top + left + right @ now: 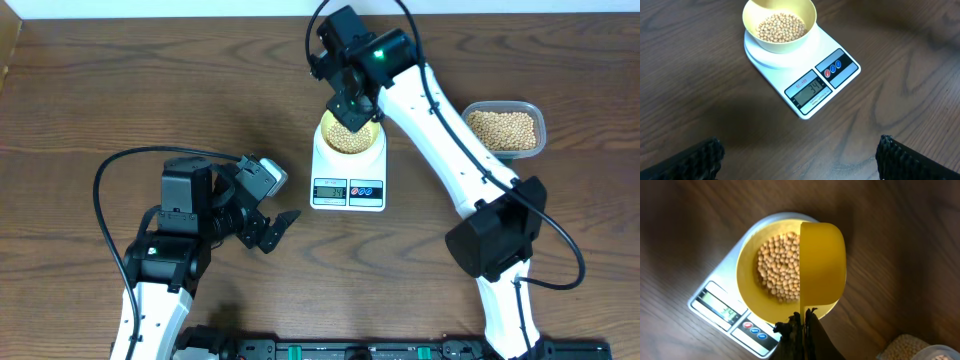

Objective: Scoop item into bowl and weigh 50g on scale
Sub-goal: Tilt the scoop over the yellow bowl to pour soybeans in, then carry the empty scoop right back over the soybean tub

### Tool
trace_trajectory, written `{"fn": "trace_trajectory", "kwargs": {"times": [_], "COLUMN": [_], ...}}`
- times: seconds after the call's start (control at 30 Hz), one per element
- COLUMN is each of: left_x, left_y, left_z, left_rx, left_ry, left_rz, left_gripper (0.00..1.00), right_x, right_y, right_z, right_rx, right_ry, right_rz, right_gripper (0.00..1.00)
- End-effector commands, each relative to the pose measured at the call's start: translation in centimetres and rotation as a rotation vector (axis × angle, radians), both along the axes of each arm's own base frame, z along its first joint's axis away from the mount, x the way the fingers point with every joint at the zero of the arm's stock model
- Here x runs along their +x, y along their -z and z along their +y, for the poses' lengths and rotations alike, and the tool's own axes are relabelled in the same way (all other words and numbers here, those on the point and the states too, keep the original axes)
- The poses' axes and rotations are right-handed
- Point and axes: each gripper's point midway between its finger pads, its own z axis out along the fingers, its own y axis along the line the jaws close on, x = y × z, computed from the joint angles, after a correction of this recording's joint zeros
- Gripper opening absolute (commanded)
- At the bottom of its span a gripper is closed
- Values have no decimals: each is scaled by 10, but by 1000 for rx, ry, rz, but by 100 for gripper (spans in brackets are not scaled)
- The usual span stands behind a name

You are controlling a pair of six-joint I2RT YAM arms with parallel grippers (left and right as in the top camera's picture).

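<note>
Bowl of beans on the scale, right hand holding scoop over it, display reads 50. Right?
No: the display reads 34, not 50, per the left wrist view. Bowl of beans is on the scale, right hand holding the scoop over it.

Scale (785, 75): one, white.
Display (809, 90): one, on the front of the scale.
Buttons (828, 72): three beside the display.
Bowl (780, 47): one, pale yellow.
Scoop (822, 262): one, bright yellow.
Tub (505, 103): one, clear plastic.
Beans: too many to count, in two lots, one lot in the bowl (780, 26) and one lot in the tub (503, 130).
Arms: two, the left arm (165, 250) and the right arm (440, 120).
Grippers: two, the left gripper (278, 230) and the right gripper (350, 115), one on each arm.
Table (100, 100): one, dark wood.
</note>
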Motion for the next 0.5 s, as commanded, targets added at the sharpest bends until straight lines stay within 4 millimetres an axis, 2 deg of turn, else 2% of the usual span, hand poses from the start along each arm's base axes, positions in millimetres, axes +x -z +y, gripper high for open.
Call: {"fn": "trace_trajectory", "kwargs": {"times": [0.0, 0.1, 0.2, 0.33, 0.47], "left_x": [2, 2, 2, 2, 2], "left_y": [-5, -5, -5, -5, -5], "left_z": [-1, -1, -1, -1, -1], "left_rx": [-8, -8, -8, -8, -8], "left_ry": [7, 7, 7, 7, 7], "left_rz": [-12, -12, -12, -12, -12], "left_gripper": [99, 99, 99, 99, 99], "right_x": [10, 14, 17, 14, 3], "right_y": [-51, -73, -91, -99, -92], "right_z": [-17, -36, -66, -126, -189], "right_rx": [151, 242, 306, 299, 261], "right_ry": [107, 165, 254, 403, 554], "right_rz": [-52, -42, -38, -12, 58], "right_gripper": [1, 1, 1, 1, 1]}}
